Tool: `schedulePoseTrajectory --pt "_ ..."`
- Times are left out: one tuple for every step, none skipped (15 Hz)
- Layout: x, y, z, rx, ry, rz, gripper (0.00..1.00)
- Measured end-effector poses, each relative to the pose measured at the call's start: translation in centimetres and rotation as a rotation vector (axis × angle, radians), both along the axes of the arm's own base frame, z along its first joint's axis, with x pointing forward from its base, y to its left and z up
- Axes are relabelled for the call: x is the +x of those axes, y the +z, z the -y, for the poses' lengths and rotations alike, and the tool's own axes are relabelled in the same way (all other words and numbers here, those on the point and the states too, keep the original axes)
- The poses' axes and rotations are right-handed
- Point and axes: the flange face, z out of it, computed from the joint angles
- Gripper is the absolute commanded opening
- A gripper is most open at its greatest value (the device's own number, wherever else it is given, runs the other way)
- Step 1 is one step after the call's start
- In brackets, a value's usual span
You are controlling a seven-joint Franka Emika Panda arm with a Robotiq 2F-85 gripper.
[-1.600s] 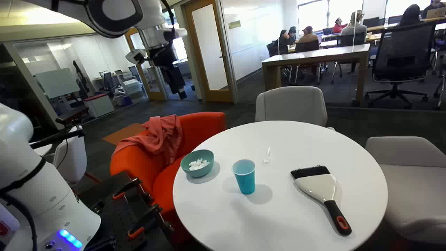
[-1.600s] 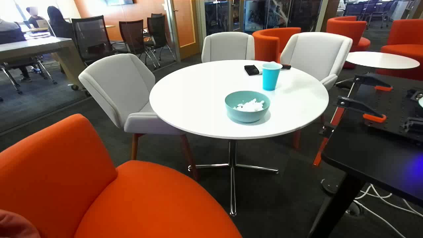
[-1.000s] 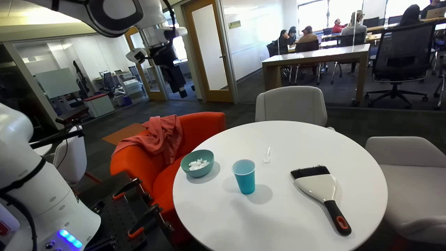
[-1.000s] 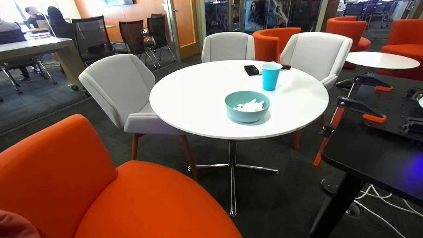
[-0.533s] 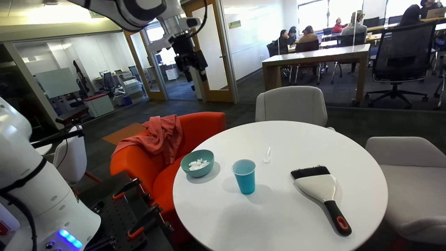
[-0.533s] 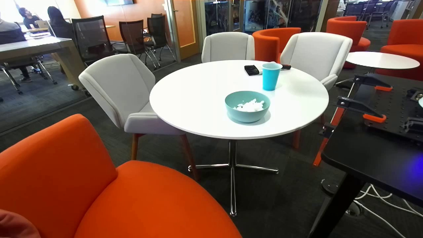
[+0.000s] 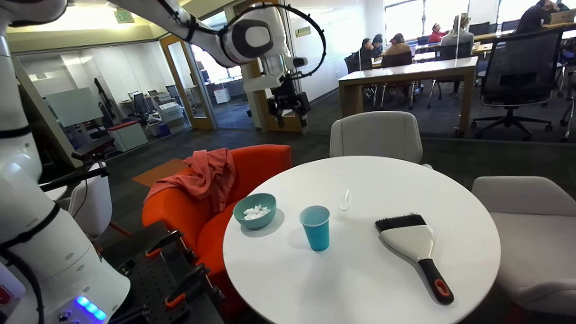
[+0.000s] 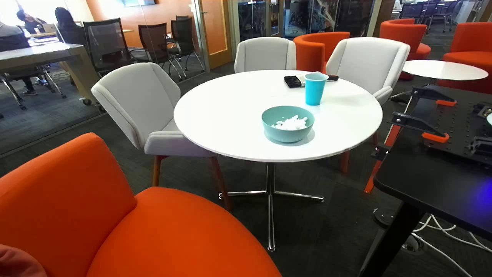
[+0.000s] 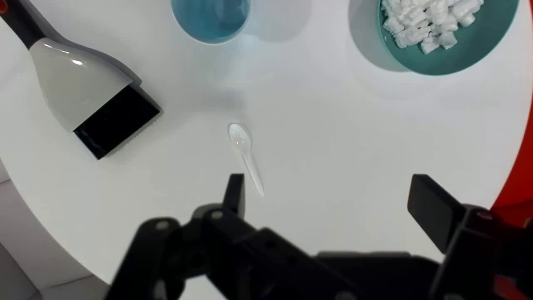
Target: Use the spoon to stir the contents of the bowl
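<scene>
Your spoon (image 9: 248, 156) lies flat on the round white tbl (image 9: 333, 125). In the wrist view its scoop pts up-frame & the hndl runs down, its end showing just beside one of your fingers (image 9: 235, 196). Your gripper (image 9: 333, 198) has its fingers spread wide; per an exterior view they hang well above tbl height, so spoon & fingers are apart. The arm (image 7: 252, 38) reaches in from upper left of frame there, fingers angled down.

Your bowl (image 9: 470, 54), pale teal, is upright nr the tbl edge, well apart from the spoon, w/ white chunks (image 9: 433, 21) piled inside; wrist view cuts off part of it. Both exterior views show the chunks in it too.

Blue cup (image 9: 210, 18) is upright btwn bowl & brush (image 9: 81, 85), partly cut off in the wrist view. The brush lies flat, bristle end nearer the spoon; white head, black hndl w/ a red-orange bit.

Farther out: a red-orange chair (image 7: 173, 209) by the bowl's side of the tbl, salmon cloth (image 7: 209, 177) draped on it. Gray chairs (image 7: 375, 137) also stand arnd the tbl. In an exterior view, a black tbl (image 8: 442, 188) is off to the side w/ clamps (image 8: 413, 122) at its edge. Ppl (image 7: 398, 48) sit in the bkgd, small in frame.
</scene>
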Motion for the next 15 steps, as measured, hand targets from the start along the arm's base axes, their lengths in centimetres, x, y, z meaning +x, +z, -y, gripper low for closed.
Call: schedulePoseTrajectory --pt "0.6 -1.0 0.2 0.000 -0.003 -0.009 1.00" --pt "1.0 -1.4 0.4 -0.001 -0.005 -0.012 1.00" --pt "1.2 -1.4 0.4 -0.001 -0.005 -0.010 1.00" --pt "1.3 -1.1 0.4 -0.001 -0.005 -0.006 1.00" --pt "1.3 -0.9 0.4 -0.001 -0.004 -0.002 1.00" --pt "1.4 -0.8 0.4 -0.001 -0.004 0.000 1.00" --pt "1.4 -0.9 0.4 0.001 -0.005 0.000 1.00" --pt "1.4 -1.1 0.4 0.006 -0.007 0.000 1.00" --pt "1.5 -1.5 0.4 0.019 -0.003 0.004 1.00" --pt "1.7 -2.2 0.5 0.045 0.008 0.017 1.00" --pt "2.2 -3.2 0.8 0.072 0.015 0.042 1.00" --pt "2.7 -4.5 1.2 0.095 0.021 0.074 1.00" --pt "3.3 -6.2 1.9 0.112 0.029 0.105 1.00" --pt "3.8 -8.1 2.6 0.124 0.042 0.133 1.00" --pt "4.5 -9.9 3.4 0.129 0.055 0.161 1.00"
